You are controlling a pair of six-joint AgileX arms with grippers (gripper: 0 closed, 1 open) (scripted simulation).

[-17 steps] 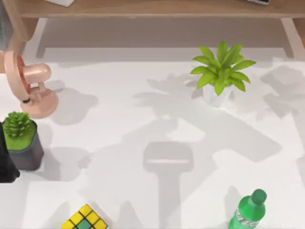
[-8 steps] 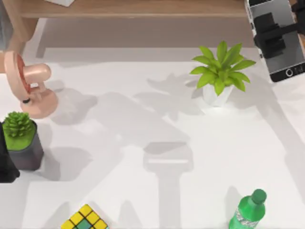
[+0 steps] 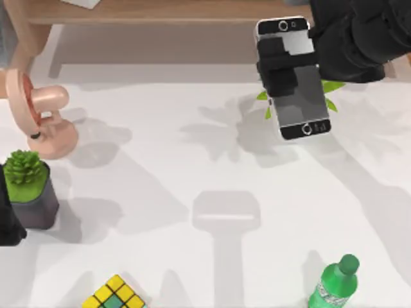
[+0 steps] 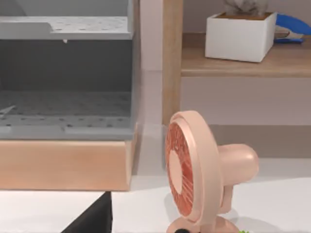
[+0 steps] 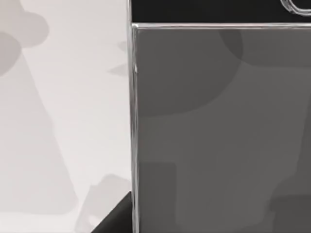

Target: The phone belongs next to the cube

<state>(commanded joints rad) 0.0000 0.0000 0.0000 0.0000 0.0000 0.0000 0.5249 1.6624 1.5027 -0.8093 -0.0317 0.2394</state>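
Top view: the right hand [image 3: 290, 67] is up at about one o'clock, above the white tabletop [image 3: 192, 160], clamped across the middle of the phone [image 3: 294, 96]. The phone hangs screen-up over the leafy plant [image 3: 331, 86], whose green tips poke out from behind its edges. Its long axis runs roughly twelve to six, with a slight tilt.

The cube [image 3: 113, 295], yellow and green tiles, sits at about seven o'clock at the near edge of the tabletop, well apart from the phone. A green bottle [image 3: 335, 285] stands at five o'clock. At nine o'clock sits a succulent in a grey pot [image 3: 29, 189], and a pink fan [image 3: 40, 115] at ten o'clock.

Right wrist view has the phone's grey screen [image 5: 218, 131] close up above the tabletop.

The left arm [image 3: 8, 218] is parked at the left edge; whether its hand is wide or narrow cannot be told. Its wrist view faces the fan [image 4: 194, 174] and a wooden shelf [image 4: 233, 60].
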